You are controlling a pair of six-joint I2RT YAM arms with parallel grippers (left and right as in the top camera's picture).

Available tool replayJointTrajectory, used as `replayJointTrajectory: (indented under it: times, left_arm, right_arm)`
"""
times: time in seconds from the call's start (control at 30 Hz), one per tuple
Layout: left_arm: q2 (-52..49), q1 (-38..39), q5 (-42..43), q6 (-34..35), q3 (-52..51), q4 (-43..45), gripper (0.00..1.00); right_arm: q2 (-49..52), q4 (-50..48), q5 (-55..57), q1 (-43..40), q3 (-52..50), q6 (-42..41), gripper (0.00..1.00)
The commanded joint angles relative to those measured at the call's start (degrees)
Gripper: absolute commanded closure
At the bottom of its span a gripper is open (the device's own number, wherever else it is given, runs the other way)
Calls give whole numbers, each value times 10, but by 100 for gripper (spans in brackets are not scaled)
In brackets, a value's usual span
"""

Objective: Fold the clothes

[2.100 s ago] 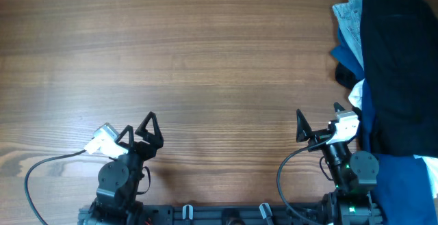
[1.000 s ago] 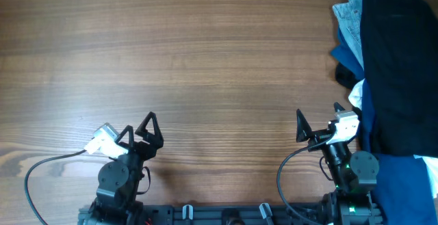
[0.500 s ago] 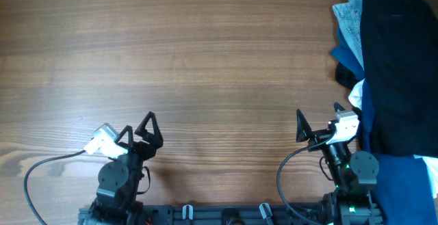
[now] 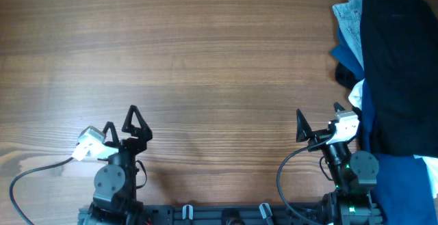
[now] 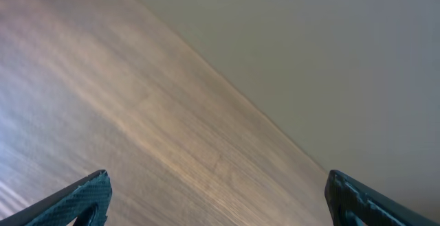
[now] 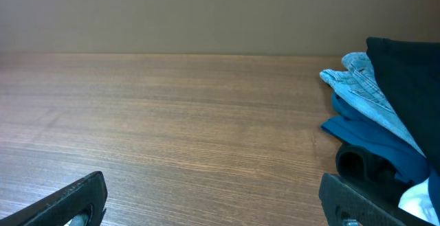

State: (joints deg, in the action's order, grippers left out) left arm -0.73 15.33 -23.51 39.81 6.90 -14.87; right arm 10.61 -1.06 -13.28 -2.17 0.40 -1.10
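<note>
- Sitting wide open, both empty: left tool (image 4: pixel 120 122), right tool (image 4: pixel 317 117).
- Heaped right of right tool: large plain black soft garment (image 4: pixel 400 61), on brown wooden desk (image 4: pixel 205 61).

wooden table (image 4: pixel 205 61): brown top, grain running left to right, blurred in the left wrist view. light blue denim jeans (image 4: pixel 348 18): crumpled at the far right edge of the table, lying on and touching the dark blue fabric (image 4: pixel 349 59), whose corner juts out toward the table's middle. second expanse of dark blue cloth (image 4: pixel 400 187): near right corner of the table. small white fabric patch (image 4: pixel 356 96): between the two blue areas. plain beige wall (image 6: pixel 206 13): behind the table's far edge.
</note>
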Motion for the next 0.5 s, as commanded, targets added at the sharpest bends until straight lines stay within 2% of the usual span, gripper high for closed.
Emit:
replayJointTrajectory:
  times: [0.0,0.13,0.33,0.37,0.47]
  left_arm:
    - [-11,3,-4,-91,24,5,1]
    - [-90,3,-20,-99,80,5,1]
    - [-335,3,-21,-117,246,5,1]
    - [-397,3,-21,-137,293,5,0]
    - [-486,3,-21,-172,370,5,0]
  right_arm:
    - [-1,-1,-7,3,-1,-5,0]
    - [-1,-1,-7,3,-1,-5,0]
    - [-1,-1,-7,3,-1,-5,0]
    - [-1,-1,-7,3,-1,-5,0]
    - [-1,-1,-7,3,-1,-5,0]
